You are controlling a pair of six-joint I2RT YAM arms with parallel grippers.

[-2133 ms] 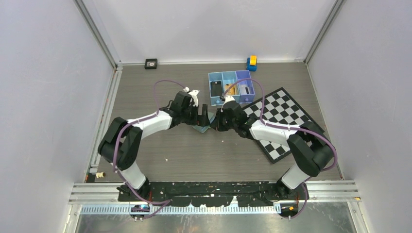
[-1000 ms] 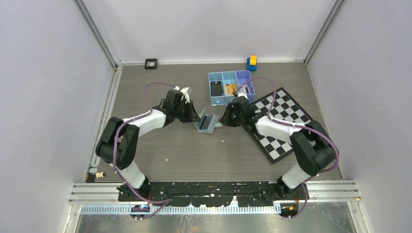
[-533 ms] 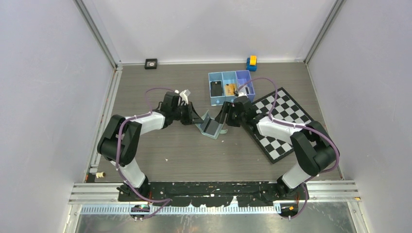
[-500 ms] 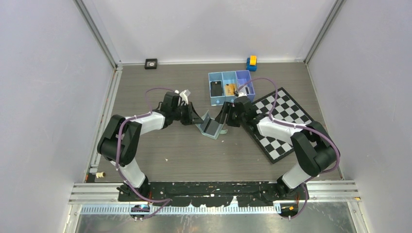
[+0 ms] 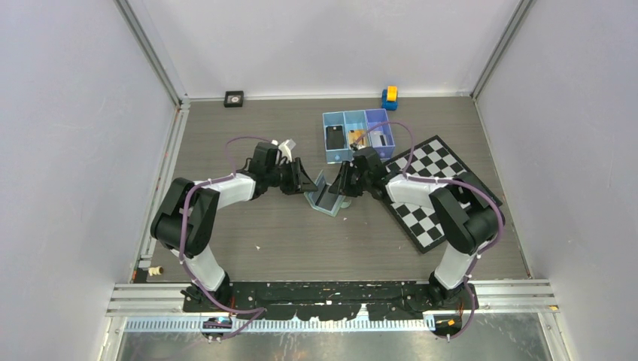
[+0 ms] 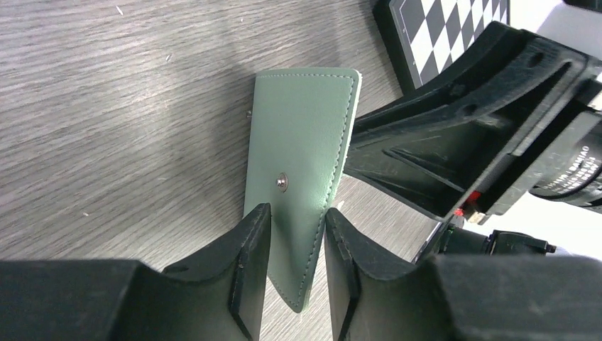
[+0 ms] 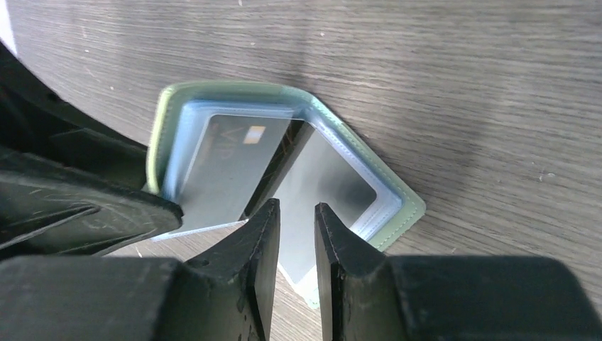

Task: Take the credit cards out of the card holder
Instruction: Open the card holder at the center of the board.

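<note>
The sage-green card holder point(image 5: 323, 199) stands open in a V on the table between my two grippers. In the left wrist view its outer flap point(image 6: 302, 135) with a snap stud rises beyond my left gripper point(image 6: 297, 211), whose fingers stand slightly apart in front of it. My left gripper point(image 5: 305, 183) sits at the holder's left side. The right wrist view looks into the holder point(image 7: 397, 199). A pale grey credit card point(image 7: 234, 167) with a gold chip sits in its left pocket, and a grey face point(image 7: 334, 185) fills the right one. My right gripper point(image 7: 297, 206) hovers narrowly open over that face, right of the holder point(image 5: 342, 184).
A blue three-compartment tray point(image 5: 353, 119) behind the holder has a black card point(image 5: 335, 138), a gold-orange card point(image 5: 355, 138) and a pale item point(image 5: 381, 140). A chessboard point(image 5: 440, 188) lies under the right arm. A yellow-blue toy point(image 5: 389, 96) and a small black square point(image 5: 234, 98) sit by the back wall.
The holder went from nearly folded to spread in a V. My right gripper moved left over it and its jaws are now closing. My left jaws narrowed at the flap.
</note>
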